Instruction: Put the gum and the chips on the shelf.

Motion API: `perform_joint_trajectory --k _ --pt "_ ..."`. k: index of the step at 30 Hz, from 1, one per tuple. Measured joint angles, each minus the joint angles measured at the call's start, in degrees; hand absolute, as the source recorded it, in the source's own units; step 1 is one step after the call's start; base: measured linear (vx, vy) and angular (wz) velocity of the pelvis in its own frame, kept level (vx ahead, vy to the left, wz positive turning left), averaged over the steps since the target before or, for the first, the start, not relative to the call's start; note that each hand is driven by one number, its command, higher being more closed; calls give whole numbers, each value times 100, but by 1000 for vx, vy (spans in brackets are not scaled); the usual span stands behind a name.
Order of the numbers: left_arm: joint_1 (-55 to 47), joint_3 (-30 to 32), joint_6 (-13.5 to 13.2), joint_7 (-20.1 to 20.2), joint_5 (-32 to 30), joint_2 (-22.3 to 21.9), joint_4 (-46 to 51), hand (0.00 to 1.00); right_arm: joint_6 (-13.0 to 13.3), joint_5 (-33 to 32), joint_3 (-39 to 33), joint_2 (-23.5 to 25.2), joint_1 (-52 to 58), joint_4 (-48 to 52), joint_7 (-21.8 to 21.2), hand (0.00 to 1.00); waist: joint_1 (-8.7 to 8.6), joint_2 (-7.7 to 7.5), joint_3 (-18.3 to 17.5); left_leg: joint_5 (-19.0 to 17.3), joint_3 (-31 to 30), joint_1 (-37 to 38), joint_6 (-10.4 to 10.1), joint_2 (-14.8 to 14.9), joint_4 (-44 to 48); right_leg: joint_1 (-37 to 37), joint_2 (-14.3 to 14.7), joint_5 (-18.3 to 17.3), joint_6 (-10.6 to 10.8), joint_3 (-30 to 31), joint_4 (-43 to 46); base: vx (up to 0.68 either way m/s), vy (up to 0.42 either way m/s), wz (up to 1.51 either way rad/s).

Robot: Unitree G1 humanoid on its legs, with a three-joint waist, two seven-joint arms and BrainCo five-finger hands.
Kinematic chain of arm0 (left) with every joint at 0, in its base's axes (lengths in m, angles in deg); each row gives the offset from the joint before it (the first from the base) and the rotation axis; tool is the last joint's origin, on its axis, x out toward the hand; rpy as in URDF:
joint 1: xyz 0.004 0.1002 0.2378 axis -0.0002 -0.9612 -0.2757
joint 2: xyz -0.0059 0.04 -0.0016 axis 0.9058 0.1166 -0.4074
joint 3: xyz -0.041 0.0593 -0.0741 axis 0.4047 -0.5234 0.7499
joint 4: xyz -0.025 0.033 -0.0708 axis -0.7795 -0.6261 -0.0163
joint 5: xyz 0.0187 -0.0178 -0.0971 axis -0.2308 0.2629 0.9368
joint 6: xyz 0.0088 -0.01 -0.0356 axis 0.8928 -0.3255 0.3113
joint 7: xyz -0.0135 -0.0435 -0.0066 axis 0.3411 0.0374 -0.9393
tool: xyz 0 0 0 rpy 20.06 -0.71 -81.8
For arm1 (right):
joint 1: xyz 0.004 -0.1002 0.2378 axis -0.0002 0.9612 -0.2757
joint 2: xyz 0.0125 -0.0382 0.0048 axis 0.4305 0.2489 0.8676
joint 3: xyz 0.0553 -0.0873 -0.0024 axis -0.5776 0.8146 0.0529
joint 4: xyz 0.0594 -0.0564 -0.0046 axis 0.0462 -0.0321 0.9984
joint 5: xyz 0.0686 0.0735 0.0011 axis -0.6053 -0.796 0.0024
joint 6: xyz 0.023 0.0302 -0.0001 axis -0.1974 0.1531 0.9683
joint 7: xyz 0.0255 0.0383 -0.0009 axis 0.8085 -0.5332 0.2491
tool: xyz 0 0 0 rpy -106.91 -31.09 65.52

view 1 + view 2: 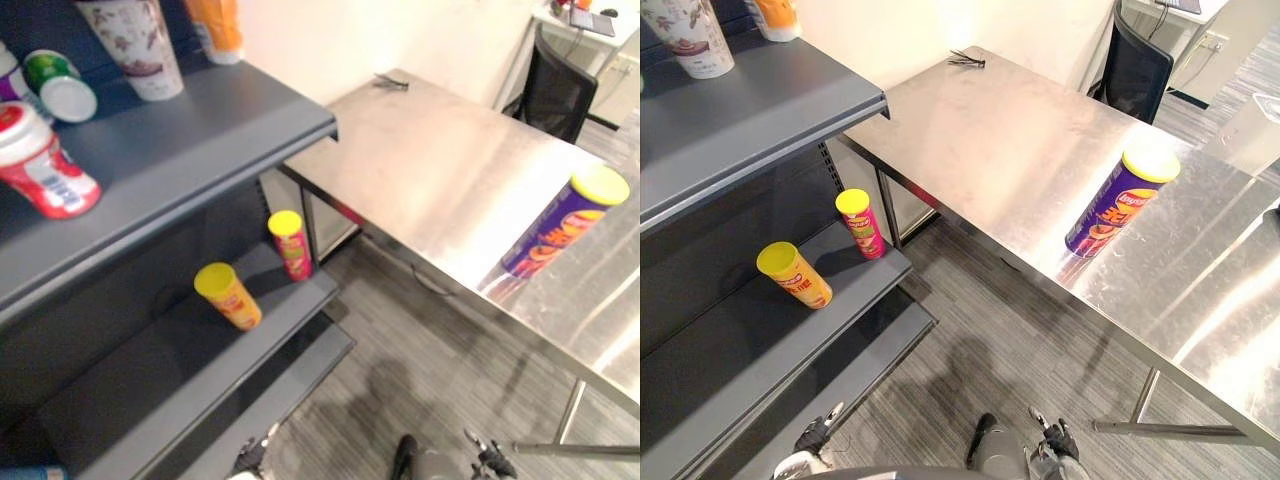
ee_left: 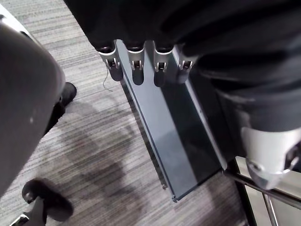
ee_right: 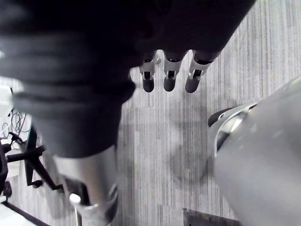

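A purple chips can with a yellow lid stands alone on the steel table, near its right side. A red and white gum bottle stands on the top board of the grey shelf, beside a green-lidded bottle. Two smaller chips cans, a yellow one and a red one, stand on the lower board. My left hand hangs low by the shelf's bottom board, fingers straight and empty. My right hand hangs over the grey floor, also straight and empty.
A patterned cup and an orange container stand at the back of the top board. A small black object lies at the table's far corner. A black office chair stands behind the table, with a white desk beyond it.
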Motion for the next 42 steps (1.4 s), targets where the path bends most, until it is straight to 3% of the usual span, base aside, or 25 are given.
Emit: perform_joint_trajectory --k 2,3,5,6,7,8,9,11,12,15,18,19,23,27,34,42 --pt "-4 77 2 1 -3 -20 1 0 -1 2 -79 -4 35 -71 3 0 -28 16 10 -8 96 18 14 127 280 11 7 -221 8 0 25 35 -47 -26" --pt "7 92 4 0 0 -48 2 0 -1 4 -164 -4 54 -70 5 0 -26 17 11 -9 180 75 15 320 629 69 48 -387 3 1 22 58 -102 -43" --pt "12 85 7 10 20 -121 31 0 5 3 -182 -92 122 -68 21 0 -31 181 82 23 57 173 66 769 1406 230 211 -635 -33 74 48 52 -120 -54" --pt "3 54 5 15 79 -230 76 0 6 1 -173 -164 168 -90 32 0 -14 253 90 246 -545 76 402 980 1882 317 325 -772 -65 303 54 50 -136 -64" --pt "-20 20 -5 25 109 -228 124 0 8 1 -167 -192 170 -109 40 0 -7 232 106 317 -1021 -129 594 1034 2126 351 339 -785 -86 437 10 63 -100 -84" --pt "-47 -129 -16 42 113 -238 192 0 25 -1 -156 -255 112 -142 53 0 -4 271 90 14 -2115 -556 425 803 2373 390 361 -788 -92 687 -117 85 -72 -97" --pt "-57 -280 -22 39 130 -251 232 0 52 -1 -155 -372 42 -244 72 0 4 318 87 -253 -3023 -871 278 350 2295 456 359 -786 -98 933 -238 78 -17 -104" --pt "-78 -510 -76 19 304 -237 251 0 69 -1 -116 -454 14 -316 87 0 98 335 89 -494 -3703 -1035 221 -196 1900 622 416 -767 -118 1351 -390 98 20 -125" --pt "-90 -609 -119 21 324 -221 279 0 76 3 -95 -457 16 -350 88 0 164 335 89 -504 -4010 -1106 197 -411 1415 697 465 -755 -109 1596 -438 92 63 -126" --pt "-103 -658 -149 23 322 -196 279 0 100 7 -34 -488 -12 -411 71 0 167 344 81 -472 -4669 -1302 180 -678 359 703 545 -753 -79 2076 -459 53 127 -103" --pt "-151 -772 -141 31 318 -221 198 0 108 12 72 -599 108 -418 59 0 168 475 20 132 -5340 -1380 -27 -857 -597 693 645 -772 230 2620 -456 92 253 -102" --pt "-169 -763 -145 29 296 -213 178 0 103 14 70 -596 157 -455 60 0 206 452 -40 317 -5316 -1309 0 -924 -490 717 622 -773 377 2867 -439 168 322 -80" --pt "-172 -856 -133 46 88 -35 123 0 86 61 22 -321 422 -520 31 0 136 170 -261 139 -4949 -1144 213 -1373 -788 765 210 -618 620 3170 -873 129 225 -36" --pt "-161 -871 -131 47 -9 -11 3 0 29 245 -390 -247 485 -574 43 0 127 205 -365 103 -4790 -983 279 -1576 -971 898 68 -499 652 3256 -1201 129 128 -15" --pt "-165 -932 -132 56 -16 -36 -67 0 -9 260 -519 -248 279 -711 37 0 138 245 -471 105 -4575 -739 278 -1470 -1256 1001 231 -205 511 3300 -1588 77 -18 -24" --pt "-173 -930 -132 96 -148 0 -72 0 -25 474 -465 -243 242 -809 27 0 153 147 -510 103 -4502 -637 268 -1443 -1347 986 279 -107 508 3248 -1638 -25 -36 -11"
